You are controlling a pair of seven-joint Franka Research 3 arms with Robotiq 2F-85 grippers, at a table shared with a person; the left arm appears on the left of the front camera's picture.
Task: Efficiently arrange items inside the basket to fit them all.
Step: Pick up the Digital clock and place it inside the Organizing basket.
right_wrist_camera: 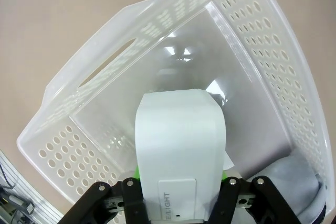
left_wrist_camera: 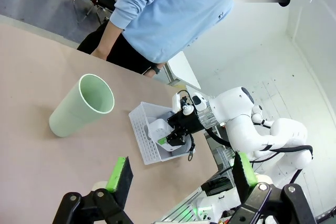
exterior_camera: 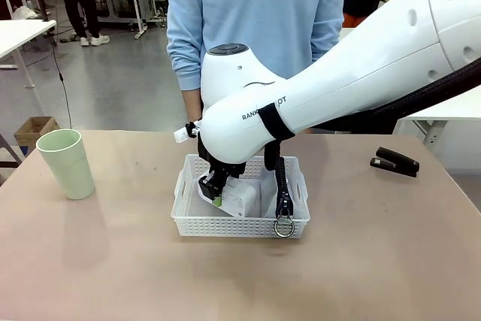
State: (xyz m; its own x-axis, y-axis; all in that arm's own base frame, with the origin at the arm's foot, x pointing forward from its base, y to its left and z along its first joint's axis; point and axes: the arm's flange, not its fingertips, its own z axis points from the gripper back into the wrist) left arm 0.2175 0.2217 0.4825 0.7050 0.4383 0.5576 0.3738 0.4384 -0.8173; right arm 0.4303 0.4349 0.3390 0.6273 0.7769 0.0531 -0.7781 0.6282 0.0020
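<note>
The white basket sits mid-table. My right gripper reaches down into its left half, and the white oblong box stands tilted between the jaws, its green pads close against the sides. Whether they still press on it I cannot tell. The grey pouch lies in the basket's right half, its black zipper and ring hanging over the front wall. The pale green cup stands upright at the left. A small black object lies at the right. My left gripper hangs open and empty, high above the table.
A person in a light blue sweater stands at the far edge behind the basket, hands out of sight behind my right arm. Bare table spreads in front of the basket and to both sides.
</note>
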